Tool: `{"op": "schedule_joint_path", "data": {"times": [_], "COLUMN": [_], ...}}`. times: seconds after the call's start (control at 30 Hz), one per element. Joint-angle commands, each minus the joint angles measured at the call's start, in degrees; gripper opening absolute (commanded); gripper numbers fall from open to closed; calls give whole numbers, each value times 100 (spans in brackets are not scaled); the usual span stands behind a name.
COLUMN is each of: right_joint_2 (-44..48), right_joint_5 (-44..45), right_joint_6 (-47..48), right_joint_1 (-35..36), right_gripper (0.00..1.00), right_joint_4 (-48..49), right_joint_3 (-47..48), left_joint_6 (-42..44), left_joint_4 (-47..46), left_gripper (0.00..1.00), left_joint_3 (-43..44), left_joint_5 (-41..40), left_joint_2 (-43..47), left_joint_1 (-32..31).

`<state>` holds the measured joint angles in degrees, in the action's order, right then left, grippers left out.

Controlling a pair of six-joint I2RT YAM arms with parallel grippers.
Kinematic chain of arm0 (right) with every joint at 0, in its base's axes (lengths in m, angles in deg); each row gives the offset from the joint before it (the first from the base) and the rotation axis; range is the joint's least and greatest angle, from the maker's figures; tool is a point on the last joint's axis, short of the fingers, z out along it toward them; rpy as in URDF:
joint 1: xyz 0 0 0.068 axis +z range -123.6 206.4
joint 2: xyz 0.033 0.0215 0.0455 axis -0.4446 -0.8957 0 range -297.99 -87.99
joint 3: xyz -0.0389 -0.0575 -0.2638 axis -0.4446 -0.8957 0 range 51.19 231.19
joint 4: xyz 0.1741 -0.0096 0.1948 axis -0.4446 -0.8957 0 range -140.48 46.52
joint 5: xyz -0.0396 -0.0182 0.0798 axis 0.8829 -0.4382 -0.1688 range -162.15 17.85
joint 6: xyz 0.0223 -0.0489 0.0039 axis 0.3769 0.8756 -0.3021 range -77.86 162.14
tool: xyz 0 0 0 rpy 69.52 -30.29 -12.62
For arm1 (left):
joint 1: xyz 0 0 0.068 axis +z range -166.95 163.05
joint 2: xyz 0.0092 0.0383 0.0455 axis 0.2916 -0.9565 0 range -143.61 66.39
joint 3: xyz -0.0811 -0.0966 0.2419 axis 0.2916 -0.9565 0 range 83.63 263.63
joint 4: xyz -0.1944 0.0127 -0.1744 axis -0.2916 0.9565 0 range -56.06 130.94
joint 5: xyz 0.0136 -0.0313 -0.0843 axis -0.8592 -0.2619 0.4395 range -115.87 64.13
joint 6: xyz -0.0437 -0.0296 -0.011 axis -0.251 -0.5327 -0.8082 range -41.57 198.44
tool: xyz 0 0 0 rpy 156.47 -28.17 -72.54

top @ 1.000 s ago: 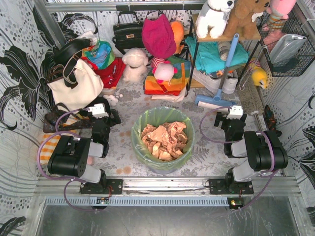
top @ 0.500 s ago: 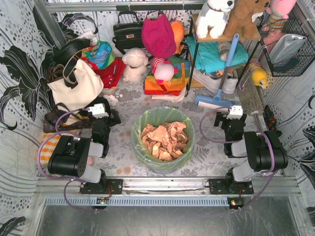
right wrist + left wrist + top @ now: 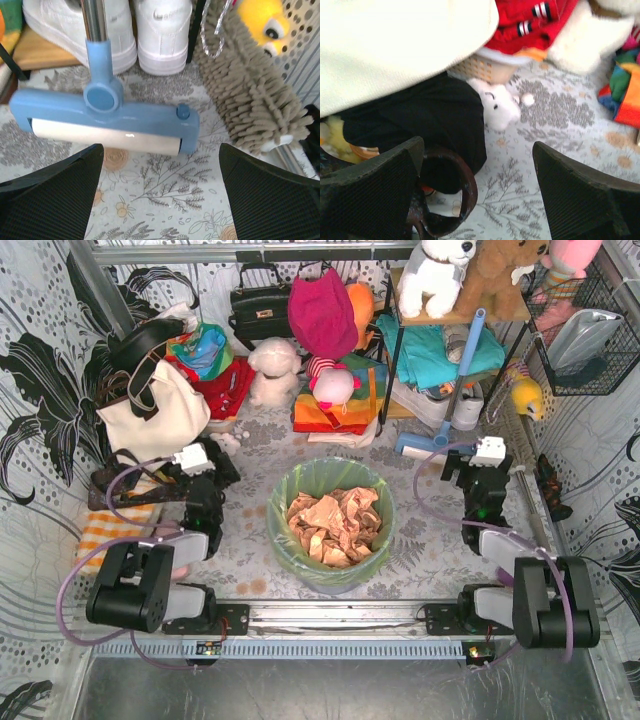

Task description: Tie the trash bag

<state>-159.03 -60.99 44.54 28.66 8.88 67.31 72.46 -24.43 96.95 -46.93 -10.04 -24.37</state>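
The trash bag [image 3: 340,477] sits at the centre of the patterned table cover [image 3: 420,560], between the two arms. It lines a round bin, with its rim folded over the bin's edge. The film looks thin, soft and crinkly, so it is likely to be slippery and to tear under a hard pull. The crumpled tan paper [image 3: 333,523] inside suggests a light load. The best hold is probably the free rim: gather it at nine o'clock and three o'clock, lift it off the bin edge, then bring the two bunches together.

Only the overhead view shows the bag, and neither wrist camera sees it. The left gripper [image 3: 476,150] stands at about ten o'clock from the bag, fingers spread wide and empty. Its camera faces a cream tote bag [image 3: 395,45] and a small white plush toy [image 3: 497,102]. The right gripper [image 3: 161,150], at about two o'clock, is likewise spread and empty. It faces a blue lint roller [image 3: 105,120], white sneakers [image 3: 155,30] and a shaggy tan duster [image 3: 250,100].
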Motion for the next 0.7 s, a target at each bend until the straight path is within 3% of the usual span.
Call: {"op": "schedule_joint_path", "data": {"times": [0.0,0.17,0.33,0.5,0.67], "right_joint_2": [628,1059,1476,1445,1163], "right_joint_5": [138,-80,-453,-815,-1493], "right_joint_6": [-439,-1056,-1491,-1649,-1845], "right_joint_1": [-15,-15,-15,-15,-15], "right_gripper": [97,97,97,97,97], "right_joint_4": [-1654,-3581,-4855,-6365,-7808], "right_joint_3": [545,1409,2124,3181,4214], "left_joint_6": [-349,-1064,-1686,-1633,-1219], "left_joint_4": [1240,3113,4938,6056,7330], "left_gripper": [98,98,98,98,98], "left_joint_3": [575,1386,2214,2968,3798], "left_joint_5": [-972,-1015,-561,36,1189], "left_joint_2": [598,1522,2099,2222,2216], "left_joint_1": [-75,-87,-87,-93,-88]}}
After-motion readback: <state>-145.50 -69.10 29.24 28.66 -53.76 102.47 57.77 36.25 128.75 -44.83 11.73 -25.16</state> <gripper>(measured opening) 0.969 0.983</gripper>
